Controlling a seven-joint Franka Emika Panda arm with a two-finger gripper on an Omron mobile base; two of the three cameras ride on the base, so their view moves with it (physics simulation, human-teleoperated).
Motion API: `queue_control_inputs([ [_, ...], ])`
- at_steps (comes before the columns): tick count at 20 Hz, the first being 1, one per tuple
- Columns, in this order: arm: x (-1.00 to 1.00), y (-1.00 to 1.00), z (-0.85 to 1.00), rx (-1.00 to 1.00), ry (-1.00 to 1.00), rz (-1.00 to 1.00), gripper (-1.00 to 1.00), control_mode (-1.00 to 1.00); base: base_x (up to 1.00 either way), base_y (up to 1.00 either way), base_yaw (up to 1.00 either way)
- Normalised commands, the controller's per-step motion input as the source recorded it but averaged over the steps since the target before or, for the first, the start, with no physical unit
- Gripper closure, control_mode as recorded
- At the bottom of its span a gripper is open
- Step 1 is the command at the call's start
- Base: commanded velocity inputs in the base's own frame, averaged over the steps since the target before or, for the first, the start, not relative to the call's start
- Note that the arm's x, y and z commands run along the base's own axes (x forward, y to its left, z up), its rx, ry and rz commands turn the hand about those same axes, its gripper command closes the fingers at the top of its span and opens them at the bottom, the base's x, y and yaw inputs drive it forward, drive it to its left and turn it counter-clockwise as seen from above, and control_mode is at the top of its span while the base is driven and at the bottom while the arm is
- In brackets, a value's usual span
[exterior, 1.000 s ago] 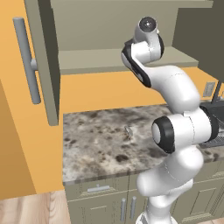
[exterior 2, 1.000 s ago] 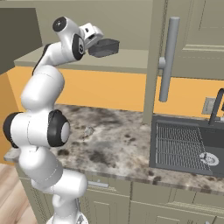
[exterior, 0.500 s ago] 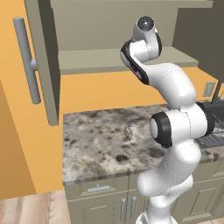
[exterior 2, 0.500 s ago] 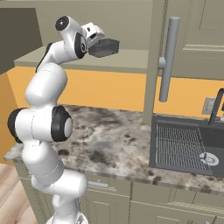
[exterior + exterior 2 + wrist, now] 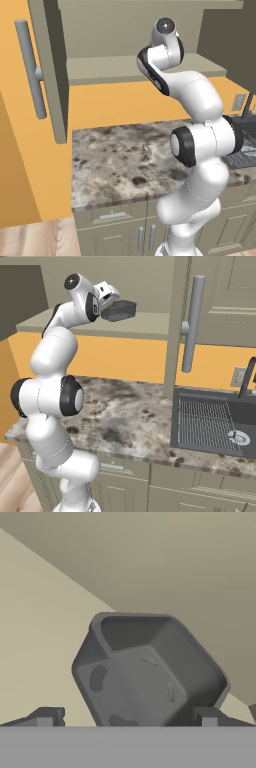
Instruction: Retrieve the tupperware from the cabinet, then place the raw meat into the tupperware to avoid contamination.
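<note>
The open end effector (image 5: 125, 717) sits around the tub (image 5: 147, 672) on the cabinet shelf (image 5: 145, 326); the right base view shows the sink (image 5: 210, 421).

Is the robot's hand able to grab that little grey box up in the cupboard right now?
Probably yes. The cabinet doors stand open, and the end effector is open right at the tupperware on the shelf, one finger on each side, with the tub between them.

Arm (image 5: 50, 361) raised high, elbow bent; gripper (image 5: 127, 718) spread wide, level.
</note>
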Motion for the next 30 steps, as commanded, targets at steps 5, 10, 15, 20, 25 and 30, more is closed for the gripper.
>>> queue_control_inputs([
  [5,0.05,0.00,-0.08,0.00,0.00,0.00,-1.00,-1.00,0.00,0.00,0.00],
  [10,0.07,0.00,-0.06,0.00,0.01,0.00,-1.00,-1.00,0.00,0.00,0.00],
  [15,0.08,0.00,-0.03,0.00,0.01,0.00,1.00,-1.00,0.00,0.00,0.00],
  [20,0.05,0.00,-0.01,0.00,0.01,0.00,1.00,-1.00,0.00,0.00,0.00],
  [25,0.03,0.00,0.00,0.00,0.02,0.00,1.00,-1.00,0.00,0.00,0.00],
  [30,0.00,0.00,0.00,0.00,0.00,0.00,1.00,-1.00,0.00,0.00,0.00],
])
